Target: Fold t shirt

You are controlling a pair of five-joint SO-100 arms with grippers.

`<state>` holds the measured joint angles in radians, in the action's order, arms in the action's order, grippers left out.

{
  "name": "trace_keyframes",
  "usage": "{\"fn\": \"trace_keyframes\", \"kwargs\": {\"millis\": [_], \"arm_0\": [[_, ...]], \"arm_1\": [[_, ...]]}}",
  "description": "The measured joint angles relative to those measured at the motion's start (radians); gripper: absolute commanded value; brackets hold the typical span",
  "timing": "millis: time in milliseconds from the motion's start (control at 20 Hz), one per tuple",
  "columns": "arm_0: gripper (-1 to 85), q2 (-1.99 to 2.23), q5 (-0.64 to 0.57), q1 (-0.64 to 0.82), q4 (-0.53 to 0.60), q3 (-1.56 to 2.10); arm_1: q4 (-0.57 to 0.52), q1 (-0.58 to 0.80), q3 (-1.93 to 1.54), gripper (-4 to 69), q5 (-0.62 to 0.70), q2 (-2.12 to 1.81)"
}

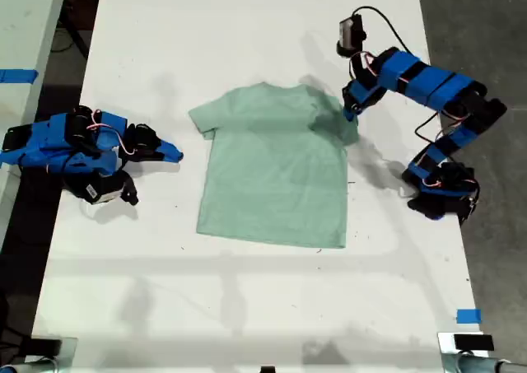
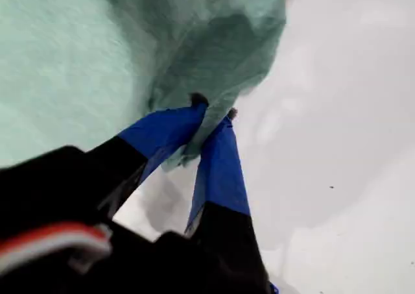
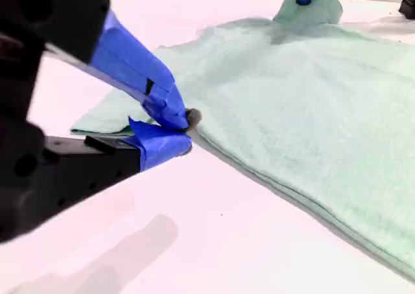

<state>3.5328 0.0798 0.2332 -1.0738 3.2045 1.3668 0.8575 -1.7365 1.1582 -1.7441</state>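
Note:
The pale mint-green t shirt [image 1: 276, 167] lies flat in the middle of the white table [image 1: 247, 307], collar toward the far edge. My first gripper [image 1: 350, 114] reaches in from the exterior view's right and is shut on the sleeve on that side. In the first wrist view its blue fingers [image 2: 214, 112] pinch a bunched fold of the t shirt [image 2: 65, 60]. My second gripper [image 1: 171, 152] rests low on the table at the exterior view's left, a short way from the other sleeve. It is shut on nothing [image 3: 188, 128], with the t shirt [image 3: 311, 93] spread beyond it.
A second table with blue tape [image 1: 16, 76] stands at the exterior view's left. A blue tape mark [image 1: 468, 315] sits near the table's front corner at the exterior view's right. The first arm's base [image 1: 440, 192] stands near the table's edge on that side.

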Motion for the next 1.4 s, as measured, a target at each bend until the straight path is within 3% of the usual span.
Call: {"fn": "trace_keyframes", "kwargs": {"millis": [200, 250, 350, 500, 600, 850, 1100, 1300, 1400], "arm_0": [[0.0, 0.000, 0.000, 0.005, 0.000, 0.000], [0.0, 0.000, 0.000, 0.005, 0.000, 0.000], [0.0, 0.000, 0.000, 0.005, 0.000, 0.000], [0.0, 0.000, 0.000, 0.005, 0.000, 0.000], [0.0, 0.000, 0.006, 0.005, 0.000, 0.000], [0.0, 0.000, 0.009, 0.005, 0.000, 0.000], [0.1, 0.000, 0.017, 0.005, 0.000, 0.000], [0.0, 0.000, 0.017, 0.005, 0.000, 0.000], [0.0, 0.000, 0.017, 0.005, 0.000, 0.000]], "arm_1": [[0.025, -0.219, 0.377, -0.8, -0.179, 0.207], [-0.021, -0.267, 0.413, 5.1, -0.229, 0.270], [-0.126, -0.337, 0.453, 31.6, -0.314, 0.410], [-0.133, -0.357, 0.541, 25.5, -0.377, 0.586], [-0.060, -0.350, 0.574, 23.8, -0.379, 0.563], [0.140, -0.336, 0.485, 22.1, -0.345, 0.066], [0.054, -0.334, -0.374, 3.7, -0.505, -0.871], [0.074, -0.451, -1.097, 1.7, -0.683, -1.643], [0.083, -0.479, -1.190, 1.7, -0.729, -1.709]]}}
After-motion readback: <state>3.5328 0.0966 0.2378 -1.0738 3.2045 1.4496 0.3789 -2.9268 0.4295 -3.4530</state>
